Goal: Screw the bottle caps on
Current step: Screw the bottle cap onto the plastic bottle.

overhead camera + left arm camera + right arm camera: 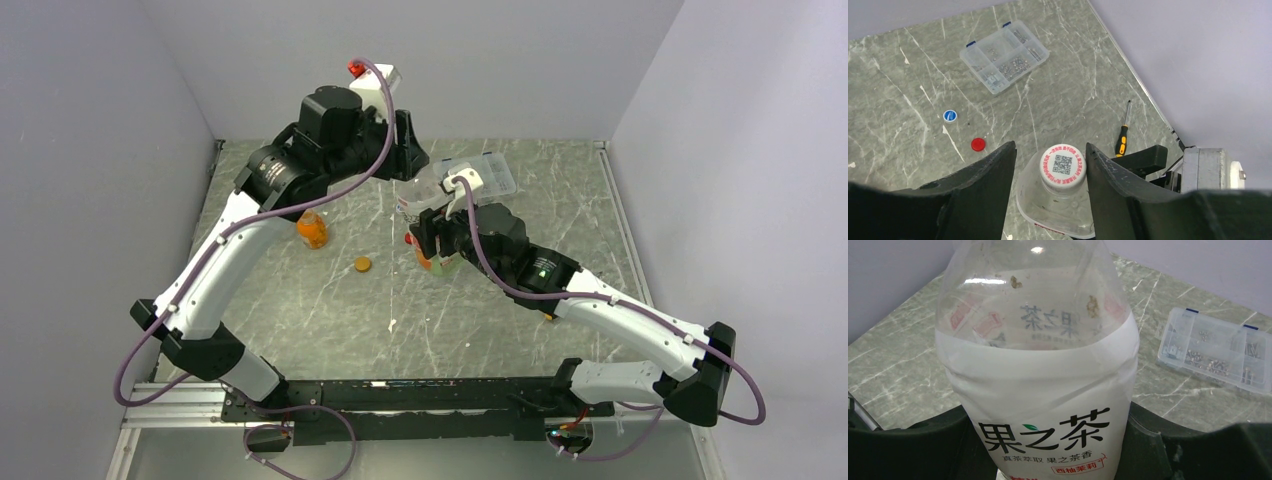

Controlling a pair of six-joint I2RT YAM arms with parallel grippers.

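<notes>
A white-labelled bottle (1043,390) stands upright with my right gripper (1048,445) shut on its body; from above it shows at mid-table (428,215). A whitish cap (1063,166) with a printed code sits on its neck. My left gripper (1050,146) reaches in to it from the side, jaws either side of the cap. The right finger touches the cap's rim and a gap shows at the left finger. A squat bottle of orange liquid (312,230) stands under the left arm. An orange cap (362,264), a blue cap (950,116) and a red cap (978,144) lie loose on the table.
A flat clear compartment box (1004,56) with small parts lies at the back (490,170). A yellow-and-black screwdriver (1121,140) lies on the table to the right of the bottle. Grey walls close the table on three sides.
</notes>
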